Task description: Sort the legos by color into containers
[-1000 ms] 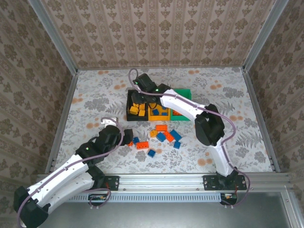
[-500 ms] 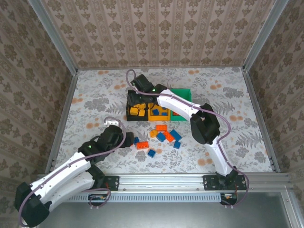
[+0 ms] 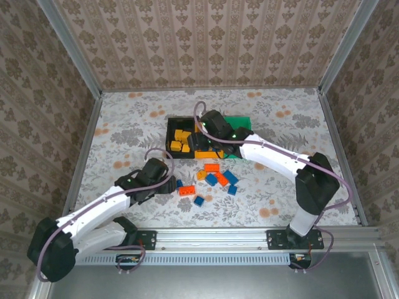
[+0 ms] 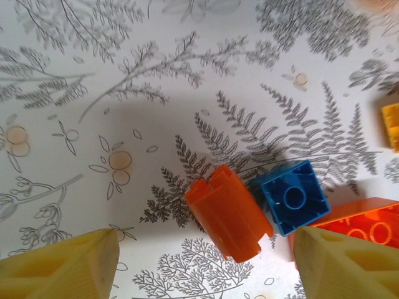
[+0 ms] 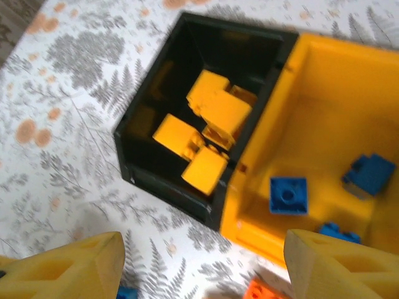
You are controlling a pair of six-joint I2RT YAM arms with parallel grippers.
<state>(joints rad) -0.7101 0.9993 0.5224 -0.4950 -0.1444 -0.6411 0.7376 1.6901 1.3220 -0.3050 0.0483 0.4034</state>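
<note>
Three joined containers stand mid-table: a black bin with yellow-orange legos, a yellow-orange bin with blue legos, and a green bin. My right gripper hovers open and empty over the near edge of the black and yellow-orange bins. Loose legos lie in front of the bins. My left gripper is open low over the table. An orange-red lego lies between its fingers, touching neither. A blue lego lies upside down right beside that one.
More loose bricks, blue and orange-red, are scattered between the two arms. Another orange-red brick lies by my left gripper's right finger. Patterned walls close off the table's back and sides.
My right gripper has pulled back from above the black bin toward the near right, and its jaws have opened. My left gripper has come down to the orange-red lego.
</note>
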